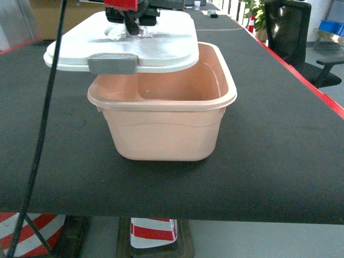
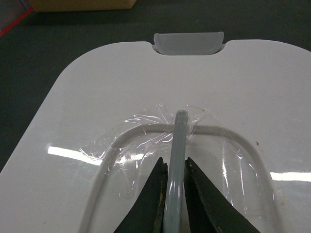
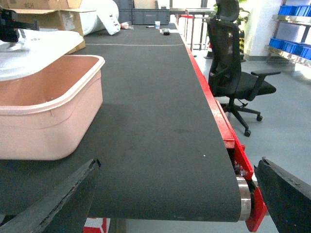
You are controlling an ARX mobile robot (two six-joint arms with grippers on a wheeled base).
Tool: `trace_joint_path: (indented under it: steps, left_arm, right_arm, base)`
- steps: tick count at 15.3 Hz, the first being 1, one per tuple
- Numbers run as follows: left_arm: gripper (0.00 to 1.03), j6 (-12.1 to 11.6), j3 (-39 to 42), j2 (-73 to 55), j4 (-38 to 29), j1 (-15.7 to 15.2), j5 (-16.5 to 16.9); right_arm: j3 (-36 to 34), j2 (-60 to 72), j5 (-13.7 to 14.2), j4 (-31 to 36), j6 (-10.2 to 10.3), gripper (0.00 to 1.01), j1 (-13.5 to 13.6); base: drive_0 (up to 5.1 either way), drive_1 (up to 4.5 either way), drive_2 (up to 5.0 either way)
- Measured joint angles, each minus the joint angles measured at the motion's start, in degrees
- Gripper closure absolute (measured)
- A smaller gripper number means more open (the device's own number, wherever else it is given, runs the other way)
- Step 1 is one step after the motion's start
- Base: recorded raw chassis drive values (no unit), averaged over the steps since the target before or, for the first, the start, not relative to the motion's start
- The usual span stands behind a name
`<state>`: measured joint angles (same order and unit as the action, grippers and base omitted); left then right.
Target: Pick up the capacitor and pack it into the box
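Now the box [image 1: 164,129], a pale pink tub, stands on the black table [image 1: 279,156] near its front edge, a little left of the middle. Its white lid [image 1: 145,45] sits above the far left part of the rim, shifted left so that the right and near side of the tub's mouth is uncovered, and the grey latch tab [image 1: 112,63] points toward the near side. The left gripper [image 2: 173,182] is above the lid, its two dark fingers [image 2: 150,204] pinched on a thin grey handle [image 2: 177,145] that rises from the lid's top amid crinkled clear tape [image 2: 141,150]. The right gripper [image 3: 175,194] hangs low at the table's near right, fingers spread wide with nothing between them. Inside the tub only bare pink wall shows; its floor is probably hidden from view. An office chair [image 3: 233,73] stands on the floor to the right.
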<state>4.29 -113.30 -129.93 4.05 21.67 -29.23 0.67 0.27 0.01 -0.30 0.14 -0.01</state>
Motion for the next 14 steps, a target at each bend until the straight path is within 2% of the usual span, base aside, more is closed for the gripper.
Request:
trace_joint_path:
  steps: [4,7,9,14]
  left_arm:
    - [0.94,1.1,-3.4,-1.5,2.2,3.5,-0.6]
    - [0.94,2.5,-5.3,-4.5,3.3,4.1,-1.1]
    - [0.94,5.8,-6.2,-6.9,4.0,5.0,-1.2]
    - [0.94,5.9,-5.2,-6.9,4.4,5.6,-1.8]
  right_arm:
    - [0.0,0.0,0.0,0.0,0.0,0.03,0.0]
    - [0.0,0.0,0.0,0.0,0.0,0.03,0.0]
    - [0.0,0.0,0.0,0.0,0.0,0.03,0.0]
    - [0.0,0.0,0.0,0.0,0.0,0.03,0.0]
  base:
    - [0.0,0.00,0.0]
    - [0.0,0.00,0.0]
    - [0.0,0.00,0.0]
    - [0.0,0.00,0.0]
